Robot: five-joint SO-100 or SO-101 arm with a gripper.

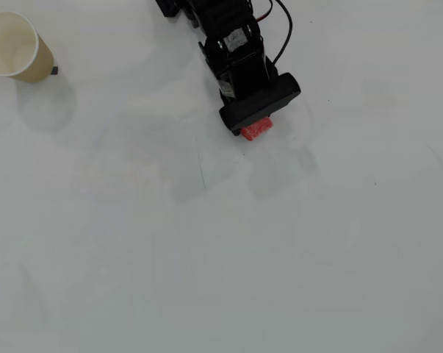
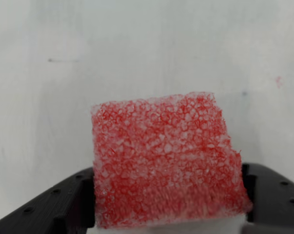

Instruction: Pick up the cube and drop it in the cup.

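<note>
Cube (image 2: 164, 161) clamped between gripper (image 2: 168, 195) fingers, long axis crosswise.

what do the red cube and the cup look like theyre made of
The cube looks like open-cell foam or sponge: the wrist view shows a netlike, bubbly red surface with pale pores and ragged edges, matte rather than glossy. The cup looks like paper: matte beige wall, thin pale rim, plain off-white inside, though a thin coating cannot be ruled out.
</note>
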